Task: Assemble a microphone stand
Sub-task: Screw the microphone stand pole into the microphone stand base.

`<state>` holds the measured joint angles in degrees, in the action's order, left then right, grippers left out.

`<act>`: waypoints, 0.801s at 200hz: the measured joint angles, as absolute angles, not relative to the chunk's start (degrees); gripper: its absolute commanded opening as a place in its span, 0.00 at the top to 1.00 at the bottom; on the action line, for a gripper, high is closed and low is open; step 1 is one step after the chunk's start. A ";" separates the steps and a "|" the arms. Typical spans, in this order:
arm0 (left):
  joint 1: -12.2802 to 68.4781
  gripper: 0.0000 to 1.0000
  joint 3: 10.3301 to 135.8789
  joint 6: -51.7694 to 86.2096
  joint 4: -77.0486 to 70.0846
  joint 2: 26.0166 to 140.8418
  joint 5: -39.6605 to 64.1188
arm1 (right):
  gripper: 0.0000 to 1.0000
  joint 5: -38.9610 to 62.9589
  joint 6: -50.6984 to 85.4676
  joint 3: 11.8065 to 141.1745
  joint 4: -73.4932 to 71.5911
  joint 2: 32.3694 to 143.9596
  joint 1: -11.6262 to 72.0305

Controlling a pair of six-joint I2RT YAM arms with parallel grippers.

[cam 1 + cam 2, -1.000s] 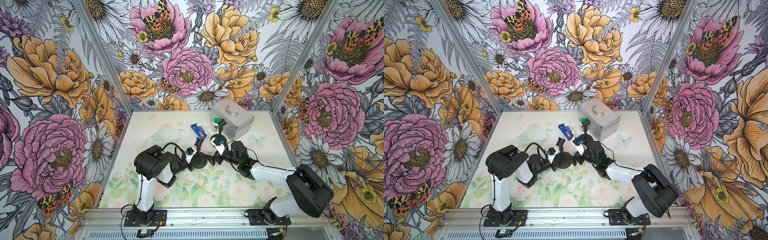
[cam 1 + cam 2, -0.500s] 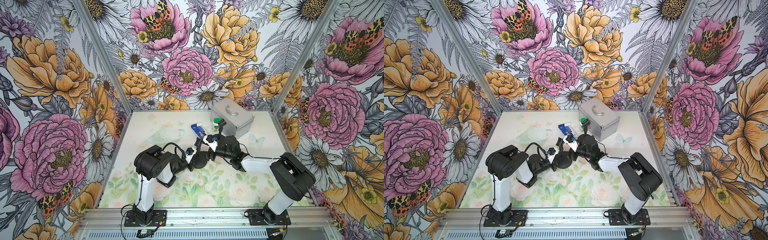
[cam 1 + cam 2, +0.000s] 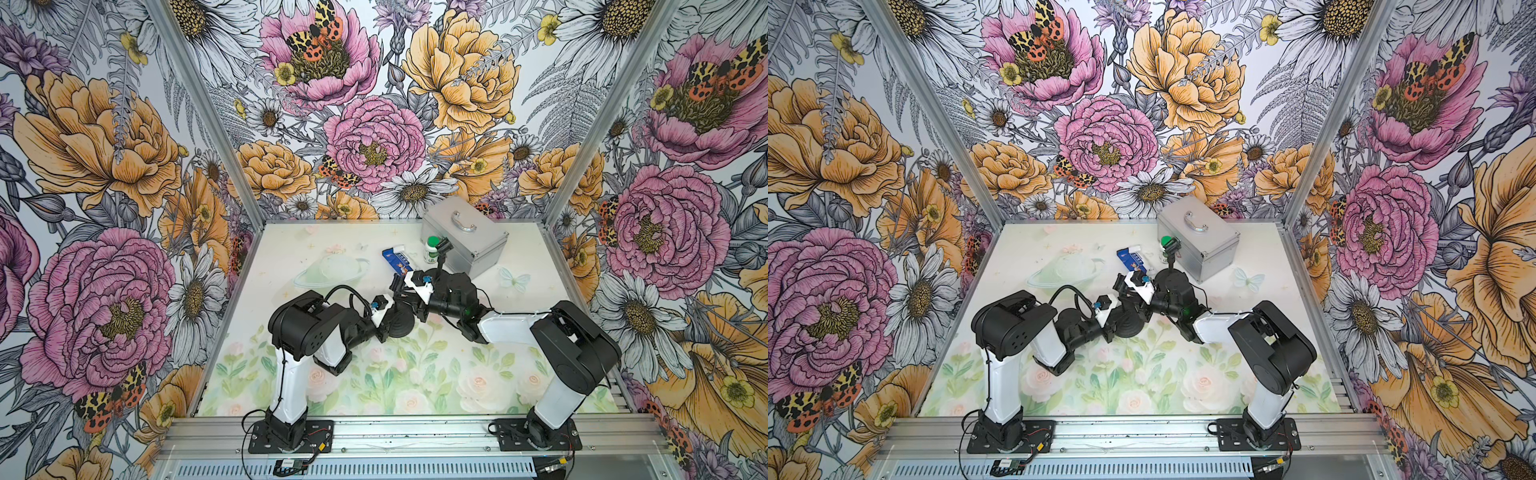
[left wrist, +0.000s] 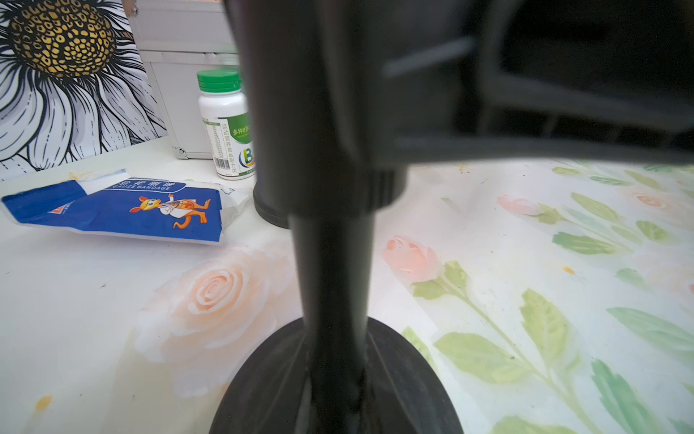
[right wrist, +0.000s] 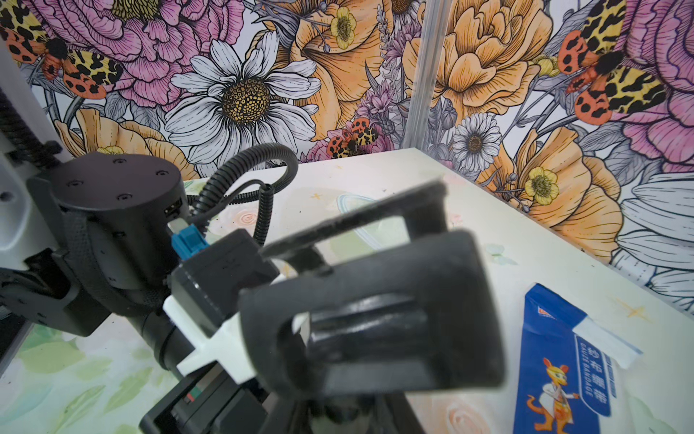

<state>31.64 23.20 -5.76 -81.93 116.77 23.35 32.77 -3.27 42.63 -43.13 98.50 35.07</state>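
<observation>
The microphone stand's round black base (image 3: 402,325) (image 3: 1128,325) (image 4: 263,383) rests on the floral mat, and its pole (image 4: 334,263) stands upright. My left gripper (image 3: 386,321) (image 3: 1111,321) is shut low on the base at the foot of the pole; its fingers are hidden in the left wrist view. My right gripper (image 3: 409,297) (image 3: 1134,297) reaches in from the right, shut round the upper pole just under the black U-shaped mic clip (image 5: 375,319). A second slim black post with a clip (image 3: 443,253) (image 3: 1170,251) stands behind my right wrist.
A silver case (image 3: 465,237) stands at the back right. A white bottle with a green cap (image 3: 432,249) (image 4: 225,124) is in front of it. A blue bandage packet (image 3: 397,259) (image 4: 124,210) (image 5: 555,368) lies flat just behind the stand.
My right arm has swung left to the stand, and its jaws have gone from wide open to shut round the upper pole. The left arm has not moved.
</observation>
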 measured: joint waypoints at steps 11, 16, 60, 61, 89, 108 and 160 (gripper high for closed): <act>31.62 0.80 23.20 -5.74 -81.89 116.77 23.29 | 0.92 31.75 -3.01 42.17 -44.40 98.63 35.46; 31.62 0.80 23.20 -5.74 -81.87 116.77 23.18 | 0.95 30.85 -2.66 41.74 -45.23 98.70 35.73; 31.64 0.80 23.18 -6.04 -81.91 116.77 23.40 | 1.00 -2.48 -0.05 34.39 -59.90 99.59 48.03; 31.64 0.80 23.18 -6.04 -81.89 116.77 23.42 | 1.00 -3.90 0.03 34.26 -60.40 99.74 48.60; 31.66 0.80 23.20 -6.66 -81.84 116.77 23.66 | 0.99 -27.57 2.20 34.94 -68.62 105.16 56.82; 31.75 0.80 23.20 -7.09 -81.82 116.77 23.66 | 0.63 -31.90 2.11 35.53 -70.67 106.67 58.28; 31.75 0.80 23.09 -6.59 -81.95 116.77 23.62 | 0.34 -15.38 -7.20 30.87 -62.87 99.42 51.55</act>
